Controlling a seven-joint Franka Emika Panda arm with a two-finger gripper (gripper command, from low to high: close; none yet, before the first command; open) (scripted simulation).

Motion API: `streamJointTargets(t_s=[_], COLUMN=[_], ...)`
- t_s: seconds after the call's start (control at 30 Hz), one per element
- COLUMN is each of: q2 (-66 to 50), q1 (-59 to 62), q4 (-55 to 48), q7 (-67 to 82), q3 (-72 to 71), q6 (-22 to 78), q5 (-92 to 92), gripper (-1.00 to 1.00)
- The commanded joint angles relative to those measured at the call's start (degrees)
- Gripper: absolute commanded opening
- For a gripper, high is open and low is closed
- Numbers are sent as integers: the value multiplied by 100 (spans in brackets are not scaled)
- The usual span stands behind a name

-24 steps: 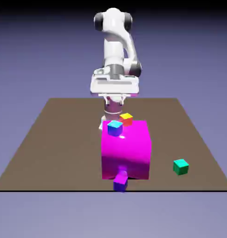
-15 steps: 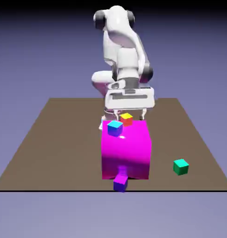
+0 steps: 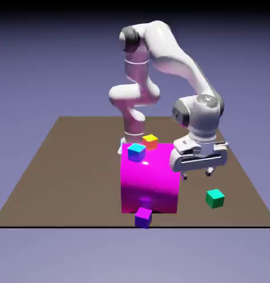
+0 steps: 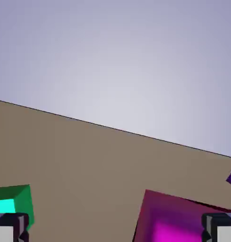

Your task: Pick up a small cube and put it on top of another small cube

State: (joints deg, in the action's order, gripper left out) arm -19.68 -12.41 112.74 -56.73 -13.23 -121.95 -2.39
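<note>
End effector [image 3: 196,174] open, empty; hovers above small cube [image 3: 215,198].

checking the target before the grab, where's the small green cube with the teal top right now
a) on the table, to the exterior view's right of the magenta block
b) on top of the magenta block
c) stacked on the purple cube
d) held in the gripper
a: the small green cube sits alone on the table, right of the magenta block, with the open gripper above it and empty.
</note>
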Motion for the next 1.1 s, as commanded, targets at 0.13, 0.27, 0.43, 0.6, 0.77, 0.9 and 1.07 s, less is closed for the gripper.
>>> streamJointTargets(t_s=[0.13, 0.27, 0.43, 0.6, 0.77, 0.9, 1.07], q2=[-1039, -1869, -2762, -2898, -2628, -2376, -2061], q1=[-232, -418, -609, -612, -499, -187, 204], q4=[-958, -1723, -2318, -1779, -2465, -2352, -2212], q7=[-283, -510, -742, -748, -393, 604, 1850], q3=[-262, -472, -671, -628, -530, -84, 475], q6=[1033, 1859, 2471, 1803, 2723, 2787, 2867], q5=[-47, -85, -140, -188, -250, -614, -1067], gripper=[0, 0, 0, -100, -100, -100, -100])
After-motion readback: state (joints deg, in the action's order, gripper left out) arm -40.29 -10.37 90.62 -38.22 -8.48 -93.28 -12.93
